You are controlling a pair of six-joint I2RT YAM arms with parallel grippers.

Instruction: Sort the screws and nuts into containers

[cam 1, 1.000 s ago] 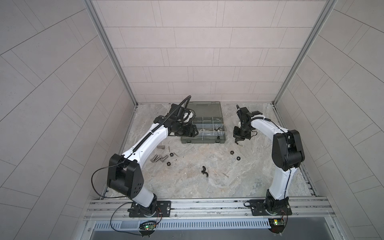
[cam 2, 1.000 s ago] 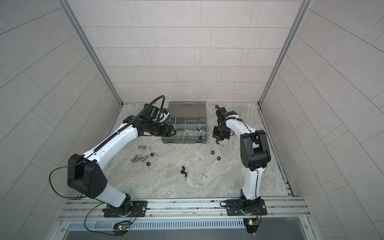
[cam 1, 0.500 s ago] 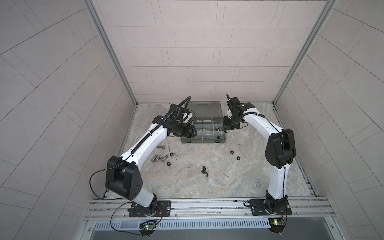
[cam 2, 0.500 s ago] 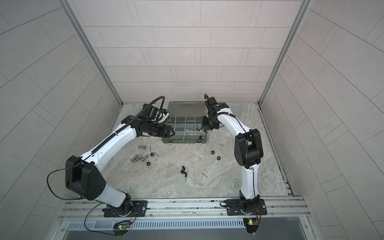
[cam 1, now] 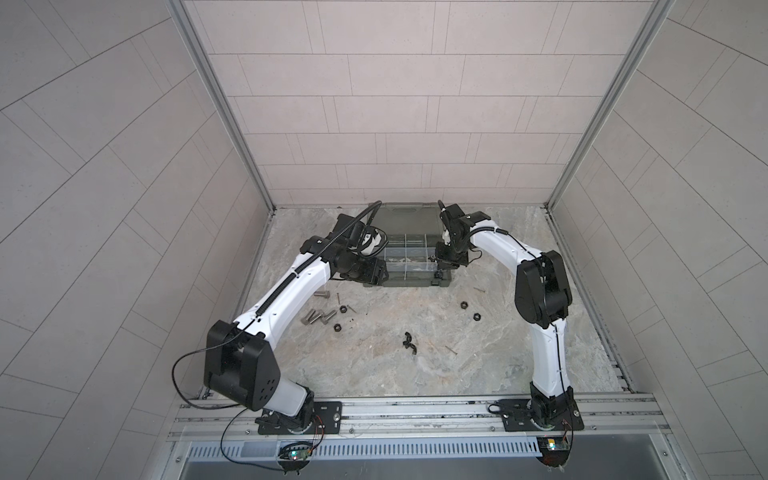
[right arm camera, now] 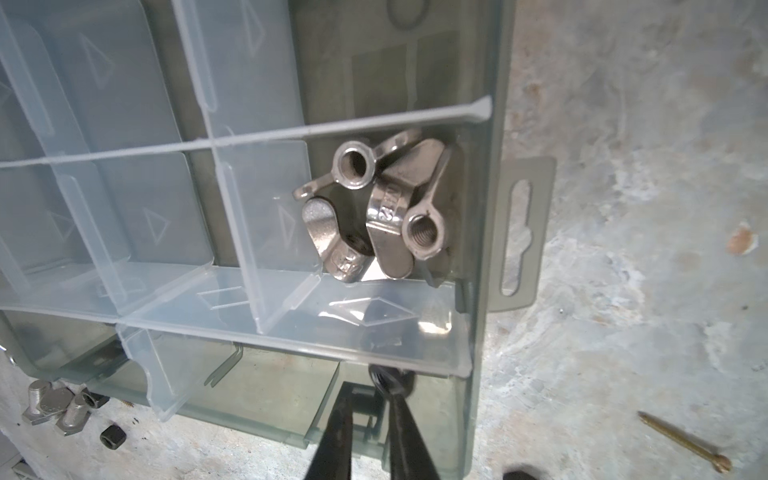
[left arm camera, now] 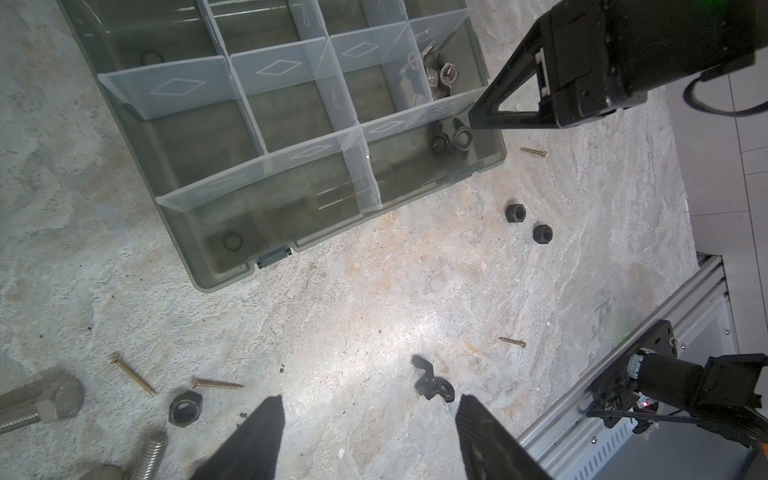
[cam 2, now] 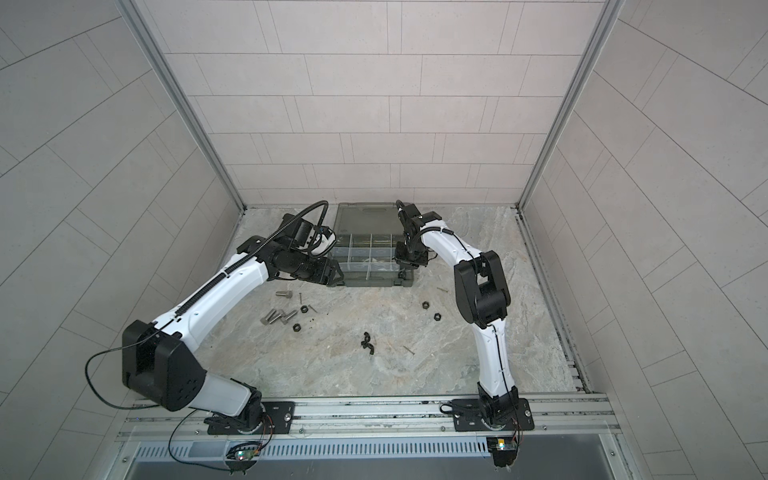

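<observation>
The grey-green organizer case (cam 1: 405, 283) (cam 2: 365, 283) lies open at the back. My right gripper (cam 1: 439, 273) (cam 2: 402, 274) (right arm camera: 368, 409) hangs over its near right container, jaws slightly open, a blurred black nut (right arm camera: 388, 380) at one fingertip. Two black nuts (left arm camera: 451, 139) lie in that container, and silver wing nuts (right arm camera: 386, 203) fill the one behind. My left gripper (cam 1: 376, 272) (left arm camera: 370, 415) hovers open and empty by the case's left front corner. Silver bolts (cam 1: 318, 318) (cam 2: 276, 316), hex nuts (cam 1: 464, 304) (cam 2: 437, 317) and a black wing nut (cam 1: 409, 340) (left arm camera: 432, 384) lie on the table.
Thin brass screws (left arm camera: 133, 374) (right arm camera: 681, 444) are scattered on the marble table to either side of the case. The case's lid (cam 1: 405, 216) lies flat on the table toward the back wall. A metal rail (cam 1: 415, 409) runs along the front edge.
My right gripper swung from the table right of the case to over its near right container, and its jaws parted, letting go of a black nut. The left arm barely moved.
</observation>
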